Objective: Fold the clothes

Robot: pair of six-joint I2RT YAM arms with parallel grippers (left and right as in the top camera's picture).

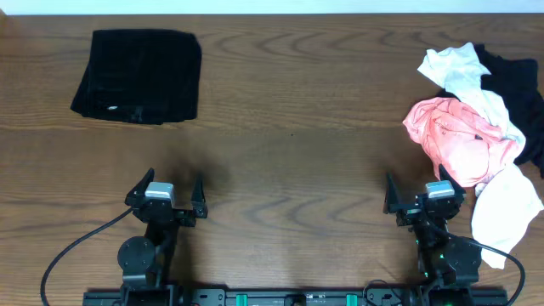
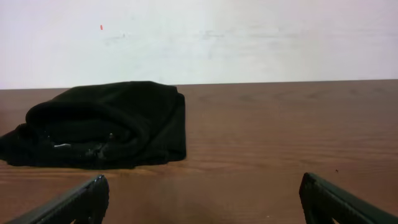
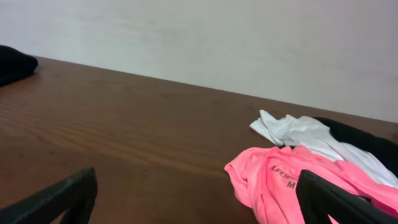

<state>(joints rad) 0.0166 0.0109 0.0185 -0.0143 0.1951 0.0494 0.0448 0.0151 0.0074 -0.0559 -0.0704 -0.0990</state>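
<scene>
A crumpled salmon-pink T-shirt [image 1: 459, 136] lies in a heap at the table's right, with white garments [image 1: 463, 72] and a black one [image 1: 518, 81] around it. It also shows in the right wrist view [image 3: 292, 180], with the white cloth [image 3: 298, 132] behind it. A folded black rectangle [image 1: 138, 75] lies at the far left and also shows in the left wrist view [image 2: 106, 124]. My left gripper [image 1: 174, 189] is open and empty near the front edge, well short of the black rectangle. My right gripper [image 1: 423, 197] is open and empty, just in front of the pink shirt.
Another white garment [image 1: 506, 204] lies at the right edge beside my right arm. The wooden table [image 1: 289, 144] runs bare between the two piles. A pale wall stands behind the far edge.
</scene>
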